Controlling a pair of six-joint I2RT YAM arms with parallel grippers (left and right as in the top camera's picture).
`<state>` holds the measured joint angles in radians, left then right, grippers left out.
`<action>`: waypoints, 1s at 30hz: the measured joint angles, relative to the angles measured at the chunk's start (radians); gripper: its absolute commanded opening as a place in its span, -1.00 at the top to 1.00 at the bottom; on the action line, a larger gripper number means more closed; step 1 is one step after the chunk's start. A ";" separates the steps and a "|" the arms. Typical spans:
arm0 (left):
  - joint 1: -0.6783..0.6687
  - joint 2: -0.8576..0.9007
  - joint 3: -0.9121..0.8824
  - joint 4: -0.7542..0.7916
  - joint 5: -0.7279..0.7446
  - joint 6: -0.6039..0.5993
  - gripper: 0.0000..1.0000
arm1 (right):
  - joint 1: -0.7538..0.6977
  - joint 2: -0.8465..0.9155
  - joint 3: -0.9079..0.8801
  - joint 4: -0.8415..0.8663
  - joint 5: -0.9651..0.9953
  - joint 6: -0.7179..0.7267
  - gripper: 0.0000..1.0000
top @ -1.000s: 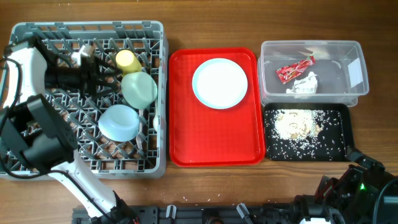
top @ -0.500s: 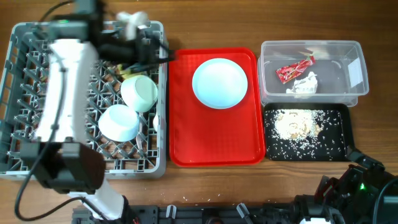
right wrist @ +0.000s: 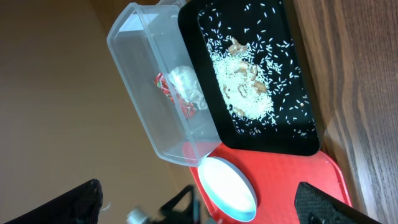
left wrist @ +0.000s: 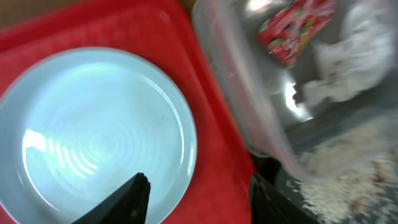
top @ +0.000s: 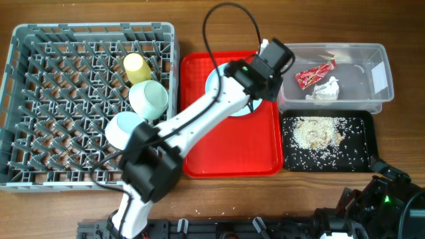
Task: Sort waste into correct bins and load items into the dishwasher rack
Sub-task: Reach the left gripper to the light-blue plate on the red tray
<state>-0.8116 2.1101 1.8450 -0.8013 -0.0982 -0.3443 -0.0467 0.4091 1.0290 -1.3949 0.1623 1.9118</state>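
Landmark is the flat red tray (top: 229,156): glossy plastic with a raised rim. The light blue plate (left wrist: 93,137) sits on its far half. It is round and smooth, with faint concentric rings.

Left of the red tray is the grey rack (top: 93,28), a square crate with a peg lattice. We see the yellow cup (top: 135,64), pale green bowl (top: 149,98) and small white bowl (top: 125,130) in it, all on the side nearest the tray.

Right of the tray, far end, is the clear tub (top: 372,99), rectangular with rounded corners. The red printed wrapper (top: 315,74) lies in it, with the crumpled white napkin (top: 323,90) just beside it. Right of the tray, near end, is the black tray (top: 362,123), which is shallower. Rice scraps (top: 315,133) are heaped toward its tray side, with loose grains scattered across the rest.

The left gripper (left wrist: 196,202) hangs over the tray's far right part, above the plate's right edge. Its fingers are parted with nothing between them. The tips don't touch the plate.

The right gripper (right wrist: 198,184) sits off the tray's near right, past the black tray's corner. Its fingers are spread wide and empty.

Room to move:
- The tub wall runs just beside the tray's right rim, with only a thin red strip between plate edge and rim.
- The rack wall is just beside the tray's left rim.
- The tray's near half is bare red, but the left arm (top: 192,123) crosses it diagonally.
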 measured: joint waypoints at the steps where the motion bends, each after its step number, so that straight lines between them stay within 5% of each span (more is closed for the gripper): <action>1: 0.000 0.026 0.000 -0.021 -0.021 -0.012 0.92 | 0.000 0.000 0.000 0.000 0.000 0.000 -0.99; 11: 0.143 0.138 0.000 -0.252 -0.072 -0.066 0.92 | 0.000 0.000 0.000 0.000 0.000 0.000 -0.99; 26: 0.279 0.160 -0.062 -0.299 -0.118 -0.069 0.91 | 0.000 0.000 0.000 0.000 0.000 0.001 -0.99; 27: 0.283 0.156 -0.050 -0.299 -0.108 -0.069 0.84 | 0.000 0.000 0.000 0.000 0.000 0.001 -1.00; 28: 0.283 0.148 -0.028 -0.290 -0.082 -0.069 0.48 | 0.000 0.000 0.000 0.000 0.000 0.001 -0.99; 29: 0.276 0.127 -0.012 -0.267 -0.044 -0.071 -0.19 | 0.000 0.000 0.000 0.000 0.000 0.001 -0.99; 30: 0.270 0.108 -0.006 -0.249 -0.013 -0.066 -0.40 | 0.000 0.000 0.000 0.000 0.000 0.001 -0.99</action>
<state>-0.5411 2.2177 1.8389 -1.0504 -0.1108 -0.4099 -0.0467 0.4091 1.0290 -1.3952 0.1623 1.9129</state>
